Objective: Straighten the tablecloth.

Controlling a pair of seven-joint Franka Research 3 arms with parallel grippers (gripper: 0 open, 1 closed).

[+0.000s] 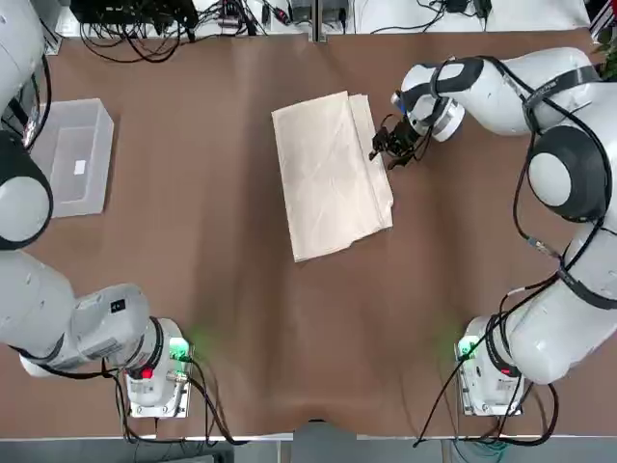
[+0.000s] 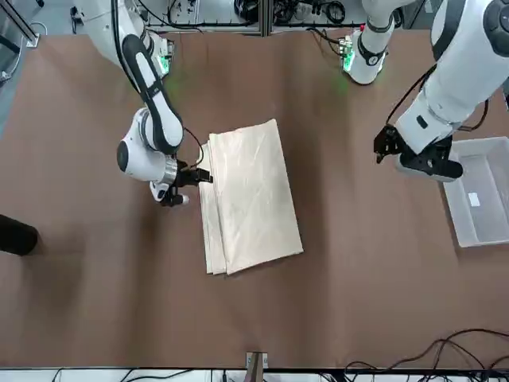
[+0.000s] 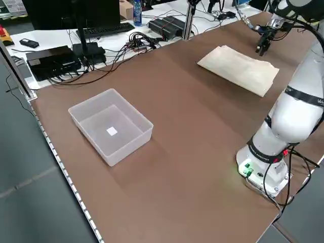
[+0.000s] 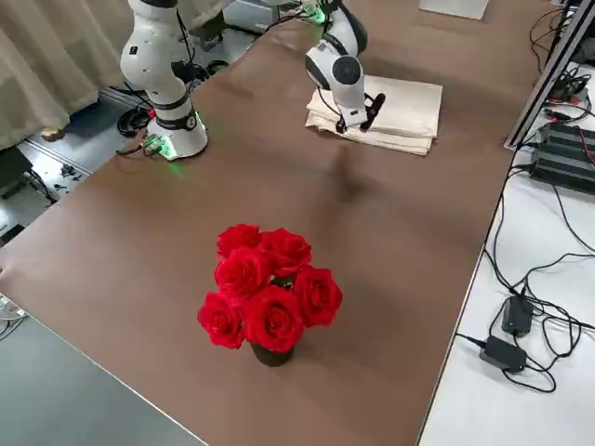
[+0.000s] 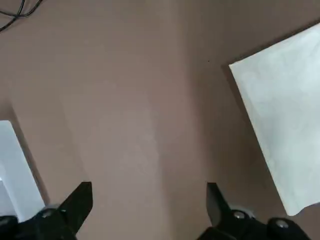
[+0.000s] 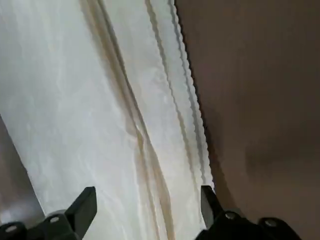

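Brown counter [image 1: 193, 241], folded tablecloth [image 1: 328, 174] mid-surface, right claw [image 1: 388, 148] spread at its edge, left claw [image 2: 387, 145] spread, near clear bin [image 2: 477, 199].

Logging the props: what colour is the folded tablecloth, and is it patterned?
The tablecloth is plain cream, with no pattern, only faint creases; the top view shows it best.

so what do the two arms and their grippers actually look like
Both arms are glossy white with rounded shells and dark grey joint bands. Black cables run along them. Each base glows green. The right gripper and left gripper are black, with two short fingers.
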